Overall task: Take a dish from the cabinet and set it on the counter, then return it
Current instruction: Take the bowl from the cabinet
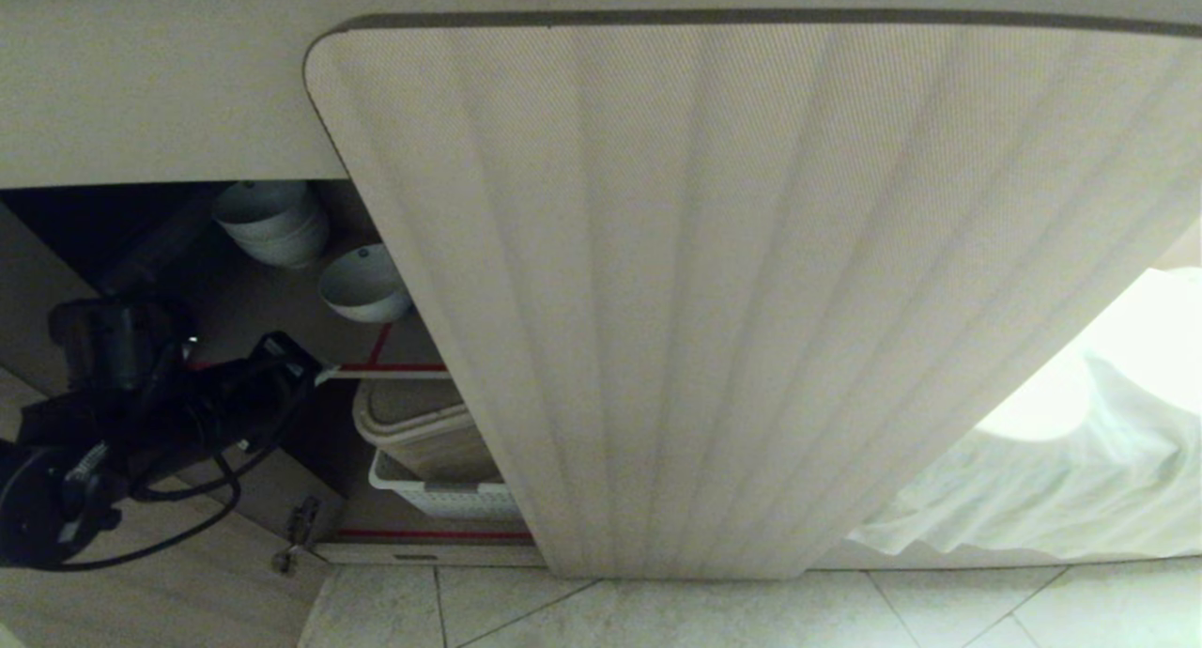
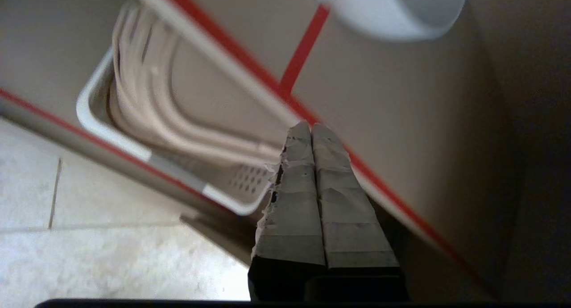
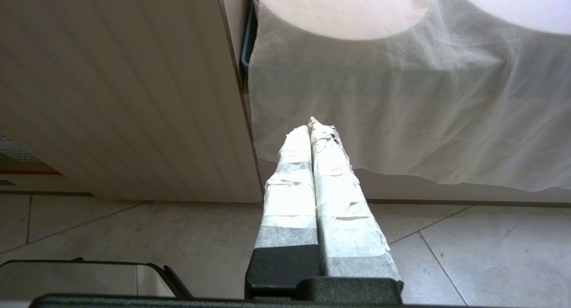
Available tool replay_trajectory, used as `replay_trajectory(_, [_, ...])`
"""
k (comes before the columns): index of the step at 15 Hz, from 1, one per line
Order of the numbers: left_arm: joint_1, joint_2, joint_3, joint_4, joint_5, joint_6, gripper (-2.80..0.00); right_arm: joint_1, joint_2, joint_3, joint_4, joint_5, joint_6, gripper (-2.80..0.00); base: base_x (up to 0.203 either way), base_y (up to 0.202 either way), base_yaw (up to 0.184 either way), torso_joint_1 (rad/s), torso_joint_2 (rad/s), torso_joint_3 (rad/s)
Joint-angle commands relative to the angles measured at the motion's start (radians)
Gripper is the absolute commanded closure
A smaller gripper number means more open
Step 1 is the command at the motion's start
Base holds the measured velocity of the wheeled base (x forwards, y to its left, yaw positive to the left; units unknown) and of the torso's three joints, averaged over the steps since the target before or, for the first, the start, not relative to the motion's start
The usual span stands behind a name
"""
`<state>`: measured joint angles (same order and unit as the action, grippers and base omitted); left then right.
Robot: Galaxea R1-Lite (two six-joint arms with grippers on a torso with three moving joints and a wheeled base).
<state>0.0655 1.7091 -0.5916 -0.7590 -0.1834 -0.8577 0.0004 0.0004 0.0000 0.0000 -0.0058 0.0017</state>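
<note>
The left gripper (image 2: 311,128), a black claw with fingers wrapped in pale tape, has those fingers pressed flat together with nothing between them. It sits right at the mouth of the low beige cabinet (image 1: 282,291), tips level with the red-taped front edge of the upper inner shelf (image 1: 394,369). In the head view the black left arm (image 1: 141,394) comes in from the left side with loose cables hanging off it.

The dish, a small round plain white ceramic bowl (image 1: 364,284), sits on that upper shelf just beyond and above the fingertips, clearly apart from them, not touched. In the left wrist view its rim is only partly visible (image 2: 392,13). Farther back past the bowl is a stack of similar white bowls (image 1: 272,221), deeper in the shadow.

Below the fingers, on the lower shelf, there's a white plastic basket with small perforations (image 2: 134,143) holding a nested pile of pale beige trays (image 1: 418,432). The lower shelf has a red tape edge too.

The big ribbed beige door with rounded corners (image 1: 751,300) stands open and fills most of the head view. Under the gripper is light tiled floor (image 2: 89,245).

The right gripper (image 3: 311,129), same taped fingers, is also squeezed together and empty, hanging well off from the cabinet opening, pointing at a crumpled white cloth (image 3: 401,98) beside the ribbed door.
</note>
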Motion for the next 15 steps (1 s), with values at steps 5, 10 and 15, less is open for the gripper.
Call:
replay_trajectory(5, [-0.001, -0.038, -0.037, -0.003, 0.000, 0.000, 0.00, 0.000, 0.000, 0.000, 0.000, 0.000, 0.000, 0.00, 0.000, 0.000, 0.000, 0.000, 0.00, 0.000])
replay_trajectory(10, [0.005, -0.056, -0.047, -0.005, -0.004, -0.001, 0.00, 0.001, 0.000, 0.000, 0.000, 0.000, 0.000, 0.00, 0.000, 0.000, 0.000, 0.000, 0.00, 0.000])
replay_trajectory(15, [0.075, -0.049, -0.068, -0.005, -0.056, 0.001, 0.00, 0.000, 0.000, 0.000, 0.000, 0.000, 0.000, 0.00, 0.000, 0.000, 0.000, 0.000, 0.00, 0.000])
